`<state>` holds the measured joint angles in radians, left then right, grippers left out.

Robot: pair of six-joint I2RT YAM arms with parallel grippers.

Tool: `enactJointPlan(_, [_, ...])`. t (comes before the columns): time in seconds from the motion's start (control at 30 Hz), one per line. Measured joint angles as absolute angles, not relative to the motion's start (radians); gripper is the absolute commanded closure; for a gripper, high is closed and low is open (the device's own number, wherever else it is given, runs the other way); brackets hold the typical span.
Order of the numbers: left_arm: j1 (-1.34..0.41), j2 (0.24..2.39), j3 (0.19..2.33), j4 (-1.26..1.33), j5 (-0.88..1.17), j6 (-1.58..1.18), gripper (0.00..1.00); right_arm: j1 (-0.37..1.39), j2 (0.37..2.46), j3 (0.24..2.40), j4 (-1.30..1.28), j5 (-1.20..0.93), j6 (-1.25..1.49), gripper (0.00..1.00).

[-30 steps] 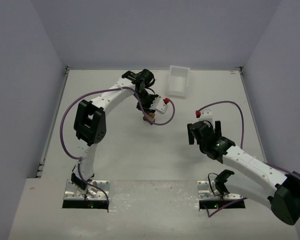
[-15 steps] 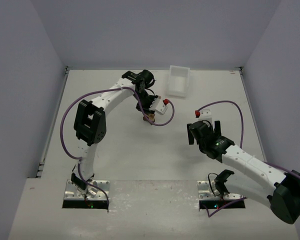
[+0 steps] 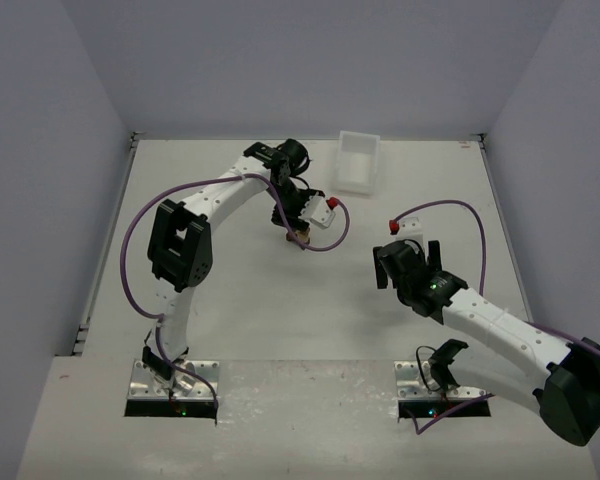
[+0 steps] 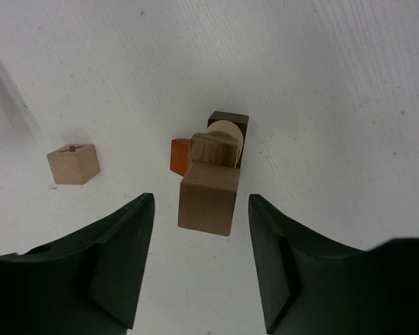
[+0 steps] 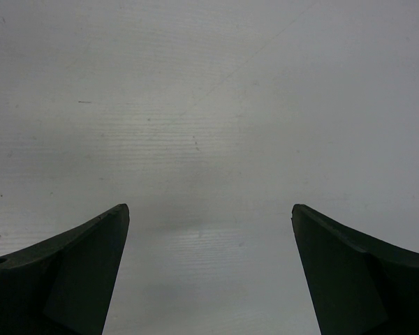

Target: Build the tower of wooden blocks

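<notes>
1. The white surface (image 3: 230, 310) fills most of the top view, with pale walls around it on the left, right and far sides.
2. The left arm (image 3: 210, 205) rises from the lower left of the top view and arches to just above the centre of the frame, a purple cable looping beside it.
3. The right arm (image 3: 500, 325) runs from the lower right corner towards the middle right of the frame and also carries a purple cable.
4. A white tray (image 3: 357, 162) sits in the upper middle of the top view, near the far edge of the surface and just right of the left arm's wrist.
5. The right gripper (image 5: 209, 216) is spread wide. In its wrist view the two dark fingers sit in the lower corners, with only bare surface between them.
6. The left gripper (image 4: 200, 209) is parted too and holds nothing. Its fingers stand on either side of the top tan block, with a gap showing on each side.
7. The wood block tower (image 4: 216, 150) is at the centre of the left wrist view, directly below that gripper.
8. Its tan block (image 4: 208, 202) is nearest the camera, and behind it is a striped-grain piece with a rounded top.
9. A dark brown block (image 4: 230, 120) shows at the back of the cluster.
10. A small orange block (image 4: 179, 155) touches the tower's left side. How the layers rest on one another cannot be told.
11. A loose tan cube (image 4: 72, 164) lies apart at the left of that frame.
</notes>
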<state>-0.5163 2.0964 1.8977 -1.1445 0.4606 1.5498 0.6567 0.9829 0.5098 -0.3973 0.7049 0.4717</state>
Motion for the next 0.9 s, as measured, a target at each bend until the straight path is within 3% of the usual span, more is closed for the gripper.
enactJointPlan(0.47, [-0.526, 2.096, 1.883, -1.093, 0.44, 1.485, 0.27, 0.657, 0.979, 0.51, -0.397, 0.702, 0.472, 0.01])
enactJointPlan(0.9, [-0.538, 2.096, 1.883, -1.064, 0.425, 1.446, 0.26, 0.657, 0.967, 0.51, -0.398, 0.699, 0.472, 0.01])
